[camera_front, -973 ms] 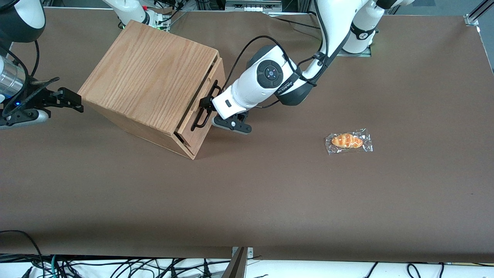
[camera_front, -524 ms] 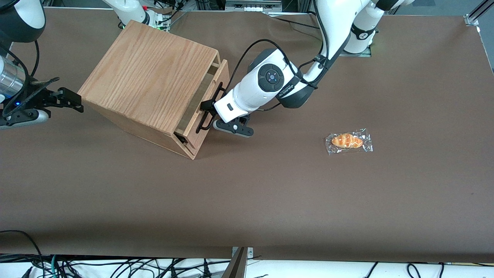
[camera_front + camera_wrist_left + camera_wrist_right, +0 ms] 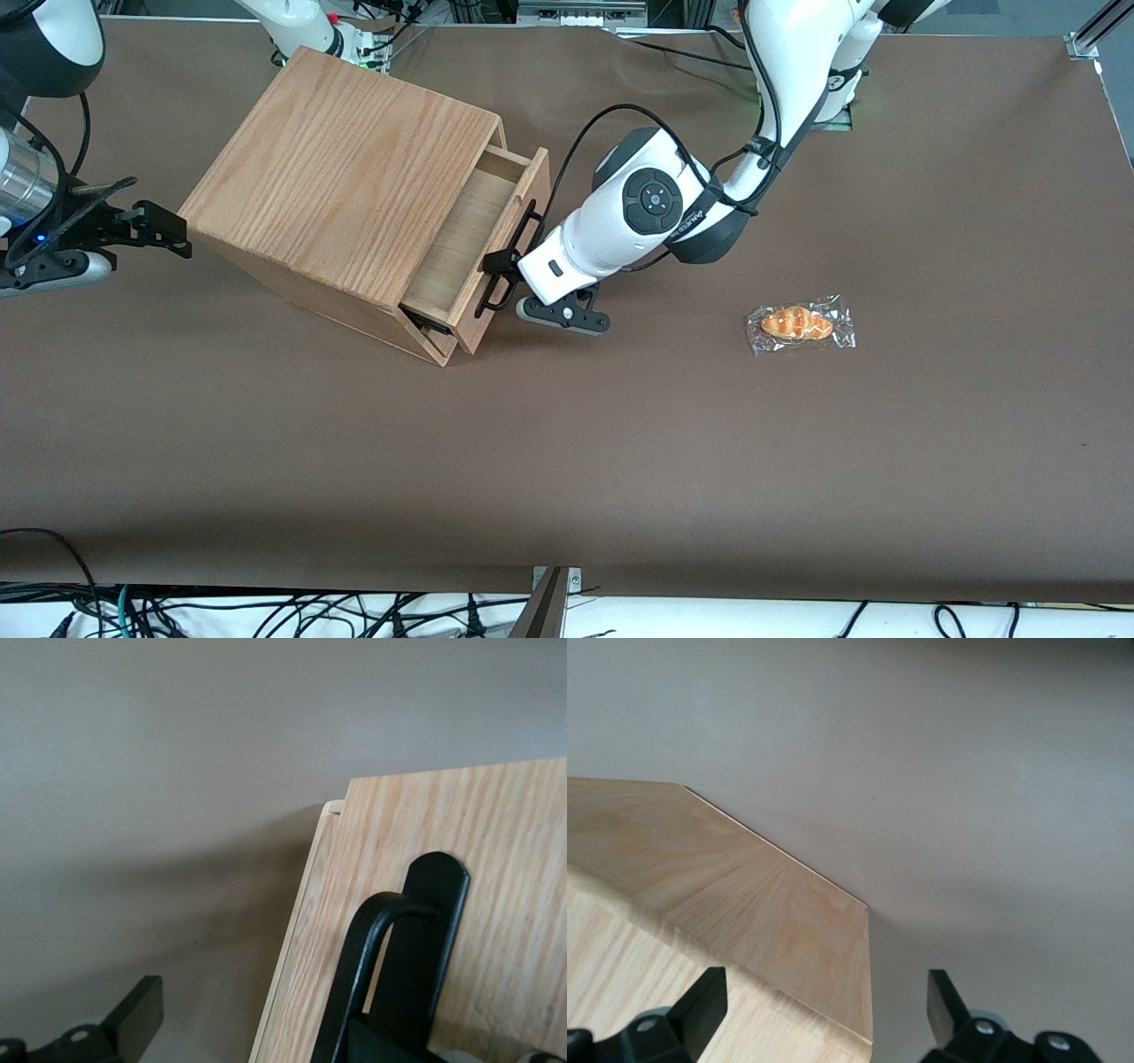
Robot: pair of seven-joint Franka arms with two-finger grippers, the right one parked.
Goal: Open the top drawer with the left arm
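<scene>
The top drawer [image 3: 469, 239] of the wooden cabinet [image 3: 345, 177] stands partly pulled out, its pale plywood inside showing. A long black bar handle [image 3: 509, 257] runs along its oak front [image 3: 496, 850]. The left arm [image 3: 638, 213] reaches down to the handle, with its gripper [image 3: 499, 266] at the bar's middle. In the left wrist view the gripper [image 3: 261, 1035] is open, its fingers wide apart. One finger [image 3: 133, 1019] hangs free over the table beside the drawer front. The other sits at the handle bar [image 3: 354, 992], mostly hidden by it.
A wrapped bread roll [image 3: 799, 324] lies on the brown table [image 3: 620, 461] toward the working arm's end, nearer the front camera than the gripper. The cabinet sits at an angle, its drawer front facing the working arm. Cables hang along the table's near edge.
The drawer has slid out of the cabinet from nearly shut to well open. The left arm and gripper moved with the handle, away from the cabinet.
</scene>
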